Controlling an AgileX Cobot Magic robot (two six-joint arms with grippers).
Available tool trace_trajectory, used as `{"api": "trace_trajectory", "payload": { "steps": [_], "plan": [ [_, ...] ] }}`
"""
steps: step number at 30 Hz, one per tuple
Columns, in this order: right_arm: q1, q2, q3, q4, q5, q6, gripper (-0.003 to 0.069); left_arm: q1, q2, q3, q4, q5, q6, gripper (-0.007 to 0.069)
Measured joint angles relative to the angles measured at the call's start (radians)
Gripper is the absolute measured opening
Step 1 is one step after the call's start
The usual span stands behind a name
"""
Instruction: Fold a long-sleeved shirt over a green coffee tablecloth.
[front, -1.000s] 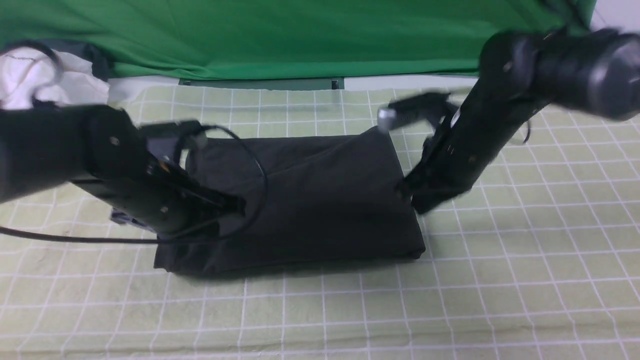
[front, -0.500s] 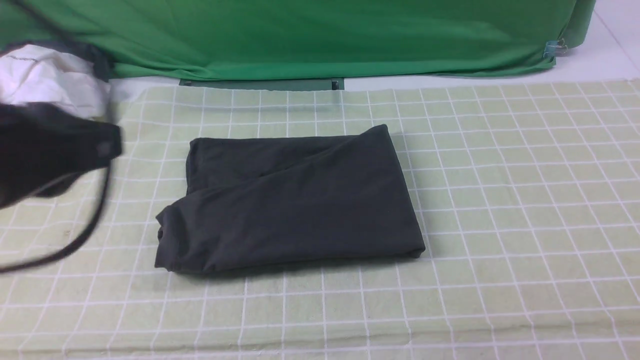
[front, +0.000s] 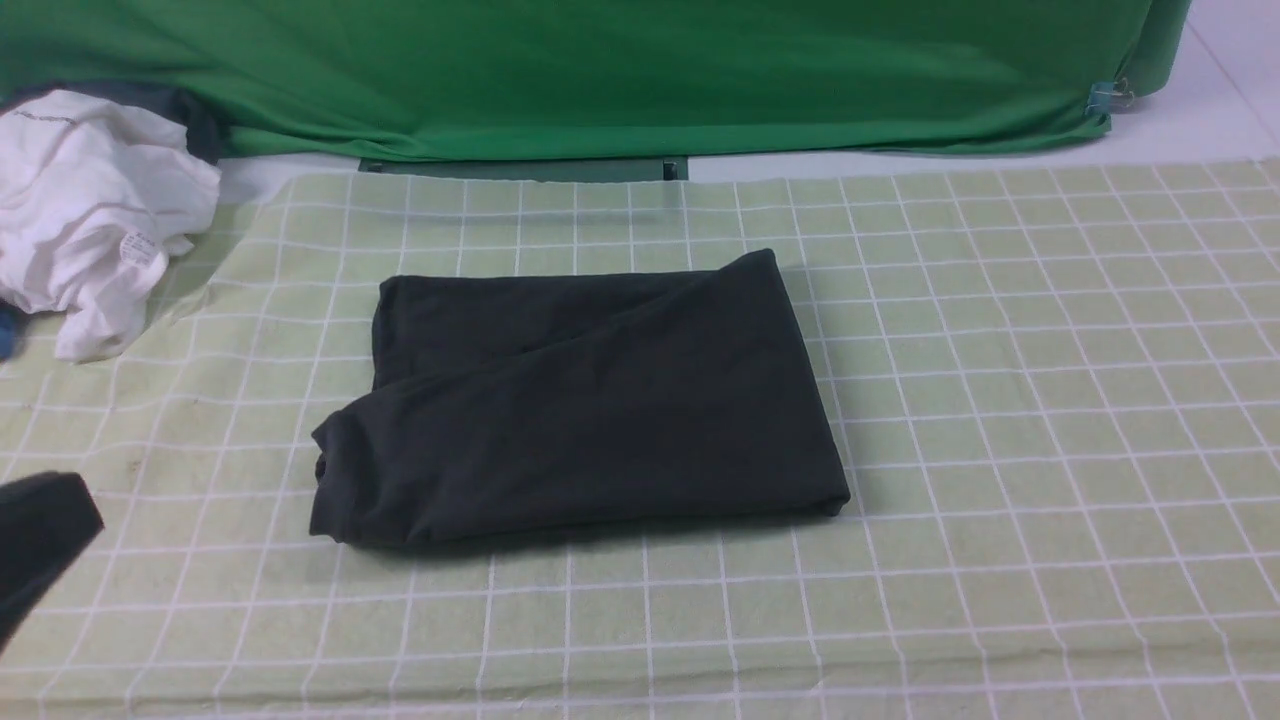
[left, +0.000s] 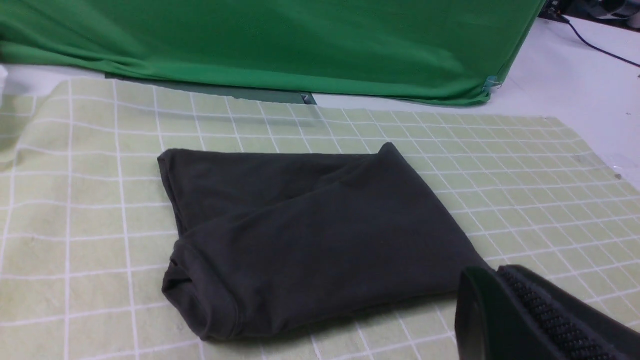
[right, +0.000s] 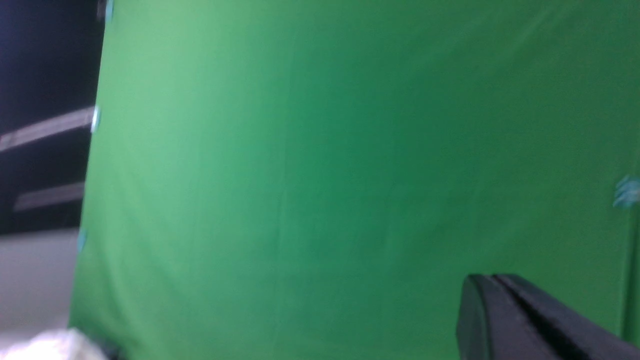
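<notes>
We see the black soft-knit long-sleeved shirt (front: 575, 400) lying folded into a compact rectangle in the middle of the pale yellow-green tablecloth with thin white grid lines (front: 1000, 400), nothing gripping it. A crumpled white garment (front: 90, 210) sits at the far left, partly on the tablecloth's edge, and a plain deep-green fabric backdrop (front: 600, 70) hangs along the far side. Our left gripper (left: 500, 300) hovers well off to the left of the shirt, its jaws pressed together and empty. Our right gripper (right: 495, 305) faces the backdrop, also closed on nothing.
</notes>
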Motion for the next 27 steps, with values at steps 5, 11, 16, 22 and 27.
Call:
{"api": "trace_trajectory", "payload": {
  "steps": [5,11,16,22,27],
  "plan": [
    [0.0,-0.145,0.11,0.0,-0.096,-0.017,0.0025,0.0,-0.006,0.062,-0.004,-0.057,0.0,0.0011],
    [0.0,-0.181,0.122,0.0,-0.104,-0.026,0.0115,0.0,-0.007,0.068,-0.006,-0.15,0.0,0.0011],
    [0.0,-0.181,0.123,0.0,-0.033,-0.026,0.0194,0.0,-0.007,0.071,-0.006,-0.225,0.0,0.0011],
    [0.0,-0.181,0.123,0.002,0.006,-0.026,0.0223,0.0,-0.007,0.074,-0.006,-0.236,0.0,0.0011],
    [0.0,-0.181,0.123,0.003,0.007,-0.026,0.0234,0.0,-0.007,0.074,-0.006,-0.236,0.0,0.0011]
  ]
}}
